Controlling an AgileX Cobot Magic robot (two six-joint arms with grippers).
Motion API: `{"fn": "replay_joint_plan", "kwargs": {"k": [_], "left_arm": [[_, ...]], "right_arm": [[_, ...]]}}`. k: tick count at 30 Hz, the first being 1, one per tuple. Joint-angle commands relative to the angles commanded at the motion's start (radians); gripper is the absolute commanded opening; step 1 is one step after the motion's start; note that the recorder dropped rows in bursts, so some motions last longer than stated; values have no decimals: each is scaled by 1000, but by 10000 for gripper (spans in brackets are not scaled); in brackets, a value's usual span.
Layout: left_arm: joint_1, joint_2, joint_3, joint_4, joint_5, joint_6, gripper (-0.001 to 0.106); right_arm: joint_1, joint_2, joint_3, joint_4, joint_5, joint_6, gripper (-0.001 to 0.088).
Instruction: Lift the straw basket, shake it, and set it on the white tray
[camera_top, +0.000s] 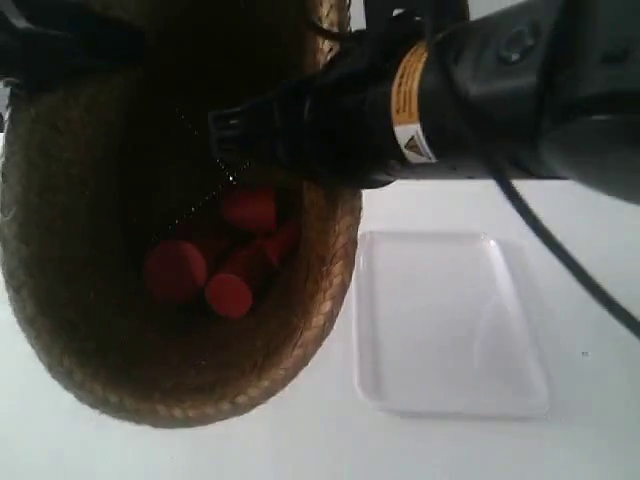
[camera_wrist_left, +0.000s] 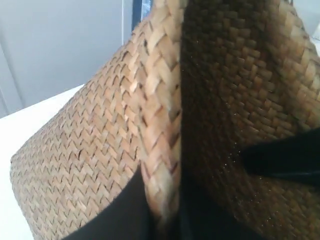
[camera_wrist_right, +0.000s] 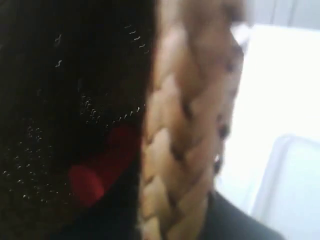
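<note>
We see a plain white tabletop (camera_top: 590, 430) under soft, even light, backed by a pale grey wall (camera_wrist_left: 60, 45) with a narrow dark vertical strip (camera_wrist_left: 136, 14).

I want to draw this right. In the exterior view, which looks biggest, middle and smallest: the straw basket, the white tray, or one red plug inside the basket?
1. straw basket: largest, though it seems nearer the camera, which inflates it.
2. white tray.
3. red plug: smallest by far.
</note>
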Motion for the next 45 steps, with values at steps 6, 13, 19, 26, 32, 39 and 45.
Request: {"fn": "replay_joint_plan", "kwargs": {"k": [6, 13, 19, 26, 32, 39, 45], "left_arm": [[2, 85, 134, -3, -121, -46, 0], [2, -19, 11, 19, -20, -41, 0], [2, 82, 99, 39, -20, -103, 0], [0, 16, 103, 143, -86, -137, 0], [0, 67, 108, 76, 30, -116, 0], [0, 60, 98, 98, -35, -130, 0], [0, 71, 55, 61, 81, -112, 0]], "right_arm": [[-49, 116, 55, -399, 168, 310, 0], [-5, 2, 33, -25, 28, 26, 0], [-71, 169, 67, -173, 149, 238, 0], [-13, 27, 67, -153, -13, 129, 0], [-44, 82, 31, -22, 164, 115, 0], [-55, 49, 78, -156, 89, 148, 0], [-64, 59, 85, 101, 85, -10, 0]]}}
